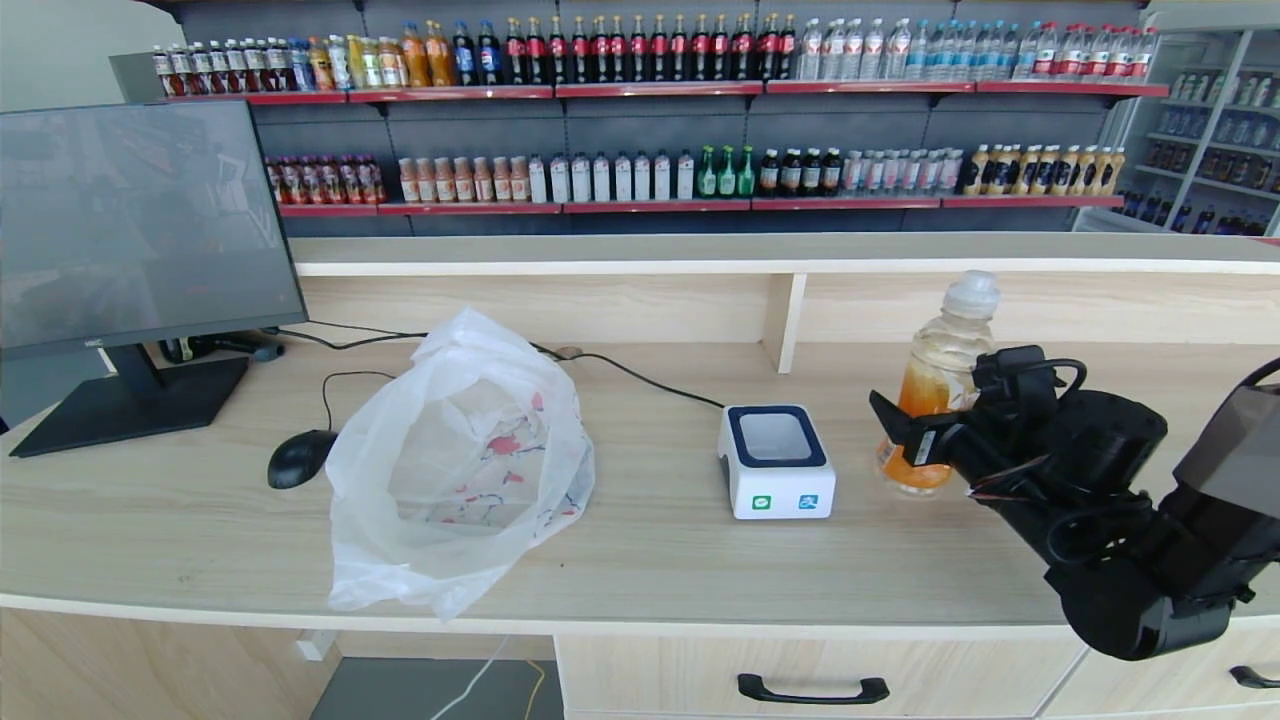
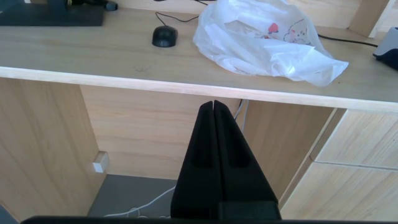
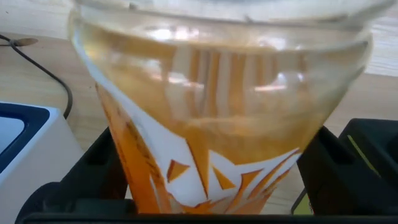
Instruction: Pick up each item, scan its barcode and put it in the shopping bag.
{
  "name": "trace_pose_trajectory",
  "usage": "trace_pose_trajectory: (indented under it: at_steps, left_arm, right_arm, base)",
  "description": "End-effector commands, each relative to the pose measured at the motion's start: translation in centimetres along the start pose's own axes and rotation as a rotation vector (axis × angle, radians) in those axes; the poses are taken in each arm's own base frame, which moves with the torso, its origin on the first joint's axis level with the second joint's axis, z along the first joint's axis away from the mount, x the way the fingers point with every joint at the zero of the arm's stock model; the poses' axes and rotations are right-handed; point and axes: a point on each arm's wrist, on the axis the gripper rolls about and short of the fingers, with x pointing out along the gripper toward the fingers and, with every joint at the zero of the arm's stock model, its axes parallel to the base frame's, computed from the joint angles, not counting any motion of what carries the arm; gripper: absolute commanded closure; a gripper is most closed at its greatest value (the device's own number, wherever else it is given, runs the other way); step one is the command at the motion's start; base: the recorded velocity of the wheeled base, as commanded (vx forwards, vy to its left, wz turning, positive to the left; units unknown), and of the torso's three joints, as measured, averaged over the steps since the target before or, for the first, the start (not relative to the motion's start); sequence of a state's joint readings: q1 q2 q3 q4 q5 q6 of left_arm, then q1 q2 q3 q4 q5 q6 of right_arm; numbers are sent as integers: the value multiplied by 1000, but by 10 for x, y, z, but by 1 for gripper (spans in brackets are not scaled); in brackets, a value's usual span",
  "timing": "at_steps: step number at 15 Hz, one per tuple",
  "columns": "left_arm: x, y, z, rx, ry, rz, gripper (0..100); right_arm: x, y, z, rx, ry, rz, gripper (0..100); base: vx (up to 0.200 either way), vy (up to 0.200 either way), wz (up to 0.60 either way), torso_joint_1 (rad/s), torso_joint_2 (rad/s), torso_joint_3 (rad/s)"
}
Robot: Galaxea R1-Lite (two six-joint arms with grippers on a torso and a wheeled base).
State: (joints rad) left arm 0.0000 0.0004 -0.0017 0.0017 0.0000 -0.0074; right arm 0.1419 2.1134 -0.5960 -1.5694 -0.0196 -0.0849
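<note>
A clear bottle of orange drink with a white cap stands on the wooden counter, to the right of the white barcode scanner. My right gripper is closing on the bottle's lower labelled part. In the right wrist view the bottle sits between the two black fingers, and a corner of the scanner shows beside it. The white plastic shopping bag lies open and slumped at the left of the scanner. My left gripper is shut with nothing in it, below the counter's front edge, with the bag above it.
A black mouse lies left of the bag and a monitor stands at the far left. Cables run along the back of the counter. A raised shelf with a wooden divider borders the rear. Drawers with black handles sit under the counter.
</note>
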Motion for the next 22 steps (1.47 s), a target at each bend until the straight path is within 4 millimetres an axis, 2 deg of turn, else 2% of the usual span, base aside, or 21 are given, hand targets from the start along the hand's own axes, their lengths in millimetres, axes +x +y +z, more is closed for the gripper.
trace_pose_trajectory:
  at_steps: [1,9,14,16,22]
  left_arm:
    - [0,0,0,0,0,0,100]
    - [0,0,0,0,0,0,100]
    - [0,0,0,0,0,0,100]
    - [0,0,0,0,0,0,100]
    - [0,0,0,0,0,0,100]
  right_arm:
    - [0,0,2,-1,-8,0,100]
    - [0,0,0,-4,-2,2,100]
    - [-1,0,7,-7,-23,-2,100]
    - [-2,-1,13,-5,-42,-3,100]
    - [-19,-6,51,-2,-144,-17,100]
  base:
    - [0,0,0,0,0,0]
    - [0,0,0,0,0,0]
    - [0,0,0,0,0,0]
    - [0,0,0,0,0,0]
    - [0,0,0,0,0,0]
